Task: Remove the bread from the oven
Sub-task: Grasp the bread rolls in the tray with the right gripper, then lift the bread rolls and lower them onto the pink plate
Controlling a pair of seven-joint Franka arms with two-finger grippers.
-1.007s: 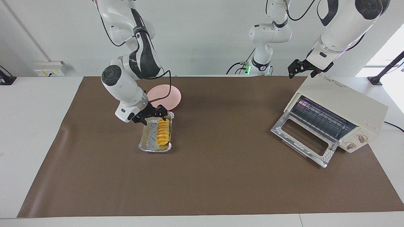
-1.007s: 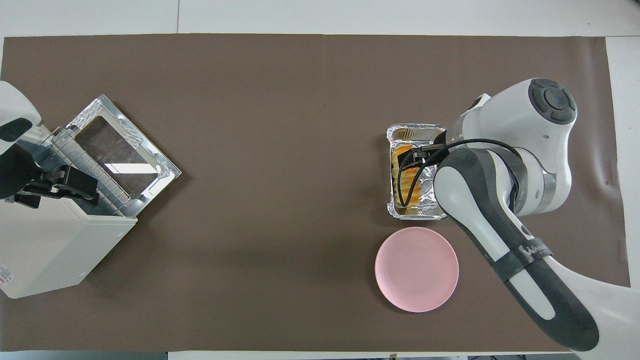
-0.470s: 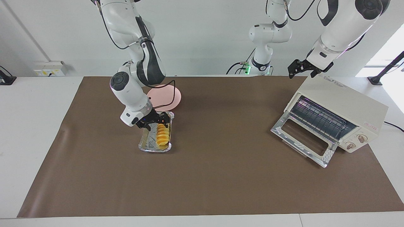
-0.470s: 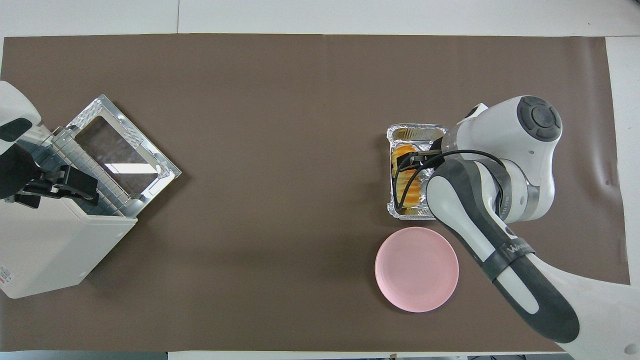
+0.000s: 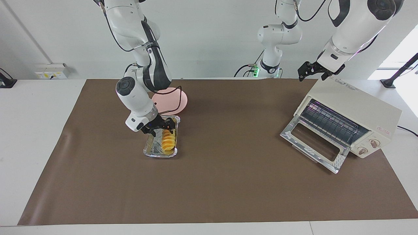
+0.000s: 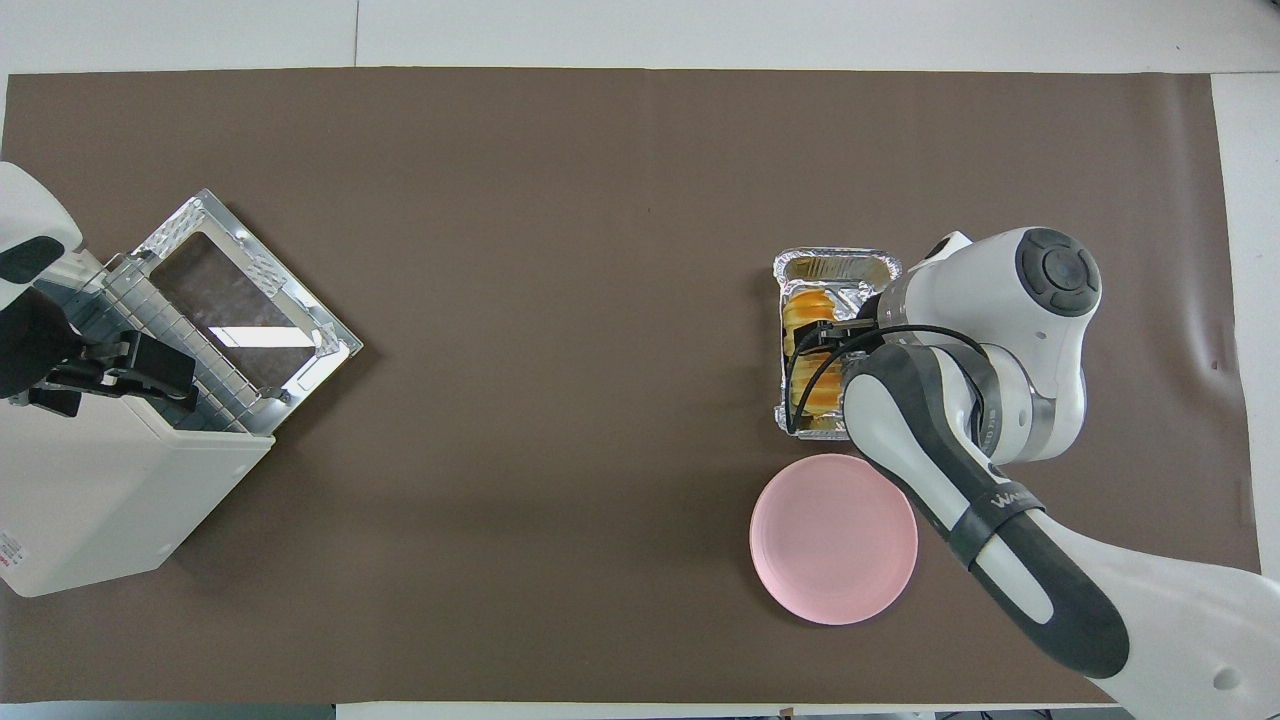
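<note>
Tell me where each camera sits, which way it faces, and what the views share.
Facing view: high across the table, looking at the robots; both arms, right gripper open over the bread, left gripper open over the oven.
Overhead view: above the robots' end, looking steeply down; right arm, left gripper.
Shared: bread, tray, plate, oven.

White, rounded arms [image 5: 137,94] with dark grey bands, black cables [image 6: 815,365], black fingers [image 5: 169,125].
</note>
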